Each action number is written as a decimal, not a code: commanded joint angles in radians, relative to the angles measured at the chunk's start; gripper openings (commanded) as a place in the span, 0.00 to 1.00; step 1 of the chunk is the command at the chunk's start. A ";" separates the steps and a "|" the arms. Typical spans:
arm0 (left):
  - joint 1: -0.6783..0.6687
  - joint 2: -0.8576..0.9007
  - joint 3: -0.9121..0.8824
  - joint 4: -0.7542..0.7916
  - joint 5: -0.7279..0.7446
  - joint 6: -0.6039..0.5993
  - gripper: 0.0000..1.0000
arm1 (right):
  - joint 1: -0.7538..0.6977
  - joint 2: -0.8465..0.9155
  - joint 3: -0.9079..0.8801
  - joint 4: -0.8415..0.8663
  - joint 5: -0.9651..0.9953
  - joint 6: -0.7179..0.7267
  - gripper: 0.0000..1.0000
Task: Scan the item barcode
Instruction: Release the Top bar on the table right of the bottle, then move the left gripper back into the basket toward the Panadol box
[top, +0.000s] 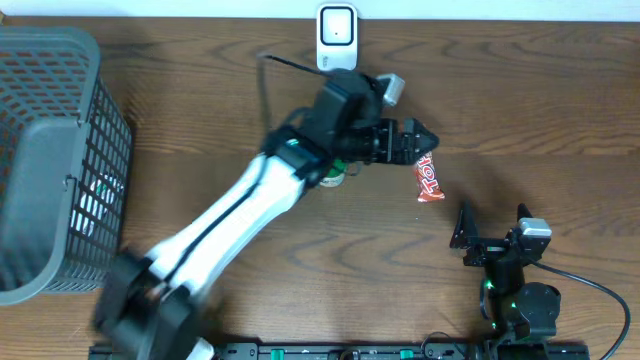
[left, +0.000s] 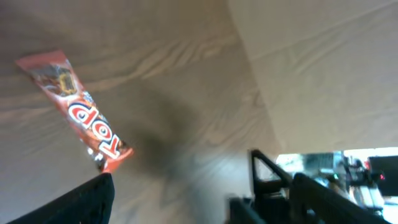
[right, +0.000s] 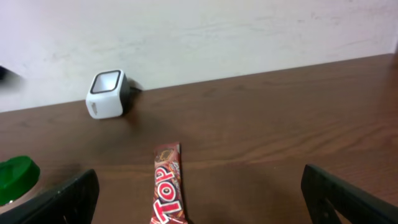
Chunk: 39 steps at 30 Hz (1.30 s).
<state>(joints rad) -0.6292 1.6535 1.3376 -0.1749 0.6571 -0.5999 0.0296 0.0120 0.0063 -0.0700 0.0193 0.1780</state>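
Candy bar (top: 430, 181) is down flat on the table (top: 200, 120), red face and white lettering up, just beyond the tips of the left gripper (top: 424, 146). That gripper hangs over it with its jaws spread wide and nothing between them. From its own camera the two dark fingers (left: 84, 200) frame bare wood, and the bar lies off to one side, clear of both.

Reaching this far across, the left arm looks to be the one working the bar. The spot makes sense to me: open middle of the table, within reach of either arm, with the white scanner (top: 336, 32) standing well back at the far edge. The right gripper (top: 492, 222) sits near the front edge, also wide open and empty, pointed toward bar and scanner.

What I can't find is the barcode. Only the printed front shows in any view, so I'd judge it sits on the underside or a seam, and the bar would need turning before the scanner could read it. The right wrist view cuts off the bar's near end. A green thing (top: 333, 178), perhaps a lid, is mostly hidden under the left arm. The basket (top: 105, 150) on the left holds something pale that I can't make out through the mesh.
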 joint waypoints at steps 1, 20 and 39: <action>0.031 -0.179 0.016 -0.156 -0.151 0.081 0.90 | 0.010 -0.005 -0.001 -0.005 0.002 -0.007 0.99; 0.960 -0.653 0.038 -0.630 -0.507 0.174 0.98 | 0.010 -0.005 -0.001 -0.005 0.002 -0.007 0.99; 1.528 -0.191 0.021 -0.649 -0.275 -0.087 0.98 | 0.010 -0.005 -0.001 -0.005 0.002 -0.007 0.99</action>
<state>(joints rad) 0.8948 1.4197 1.3586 -0.8085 0.3550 -0.6769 0.0296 0.0120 0.0063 -0.0704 0.0189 0.1780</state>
